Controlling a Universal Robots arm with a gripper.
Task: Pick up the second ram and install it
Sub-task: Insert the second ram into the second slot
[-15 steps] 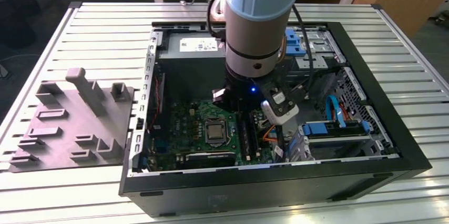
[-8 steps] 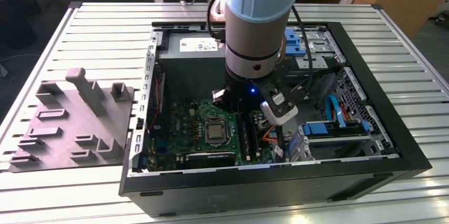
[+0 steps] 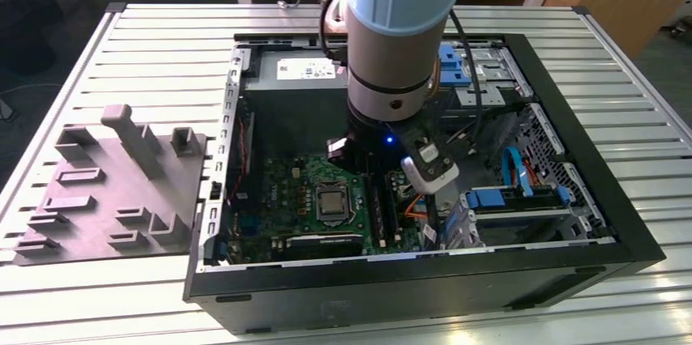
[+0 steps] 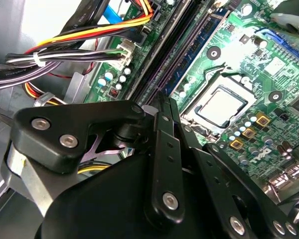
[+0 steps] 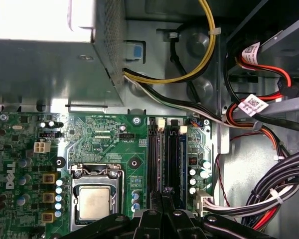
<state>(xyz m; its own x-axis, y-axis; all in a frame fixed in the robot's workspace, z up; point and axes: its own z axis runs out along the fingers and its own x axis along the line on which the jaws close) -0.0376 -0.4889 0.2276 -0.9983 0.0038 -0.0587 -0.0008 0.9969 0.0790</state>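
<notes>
On the slatted table (image 3: 141,45), inside the computer case (image 3: 640,241), the claw (image 5: 165,193) is closed above the memory slots (image 5: 153,154), maybe pinching the memory stick; I would press straight down, evenly.

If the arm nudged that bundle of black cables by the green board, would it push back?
Probably little: the black cables sag in loose curves, so they look floppy. A white tie bunches them, so they would likely shift together.
</notes>
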